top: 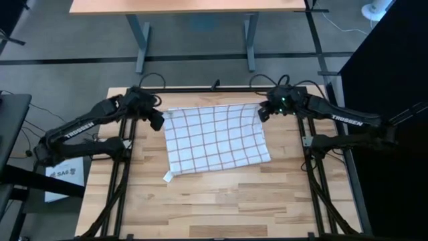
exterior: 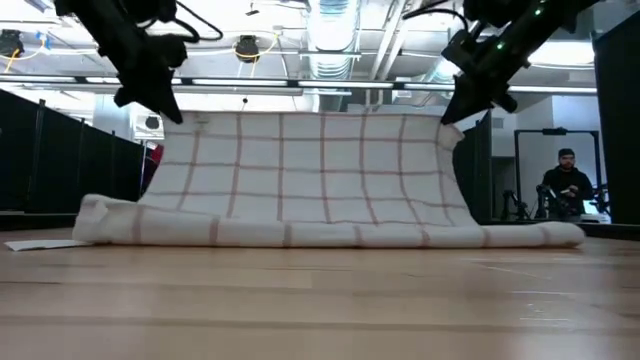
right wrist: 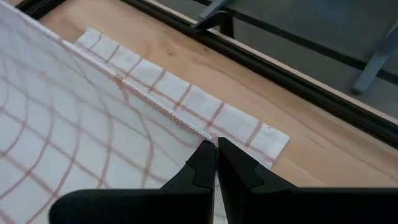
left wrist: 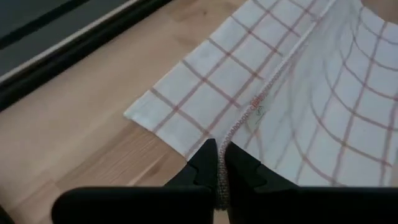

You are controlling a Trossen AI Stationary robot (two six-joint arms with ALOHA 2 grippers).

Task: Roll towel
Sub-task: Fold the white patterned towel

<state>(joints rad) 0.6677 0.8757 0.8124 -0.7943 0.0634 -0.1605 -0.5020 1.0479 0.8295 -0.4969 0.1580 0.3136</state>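
the towel (top: 215, 139) lies across the back half of the bench (top: 221, 207), between the two arms. its far edge is lifted off the wood and its near edge rests in a soft fold on the boards. the small white tag (top: 167, 177) sits at its near left corner.

the left claw (left wrist: 219, 163) is clamped on the towel's far left corner, the hem pinched between both fingers. the right claw (right wrist: 216, 163) is clamped the same way on the far right corner. in the low view the cloth hangs between them like a sheet, its top edge nearly straight, bunching where it meets the bench.

judging from that drape, the towel is thin, light and quite limp, with no stiffness to hold a shape. it should fold or roll wherever it is led, and it will likely wrinkle or skew if one corner runs ahead of the other. the stitched hem looks like the firmest part, so the corners and the hem are the sensible places to hold. it does not look slippery or fragile, though a pinch this small could let the hem slide out under a hard pull.

there are no containers on the bench.
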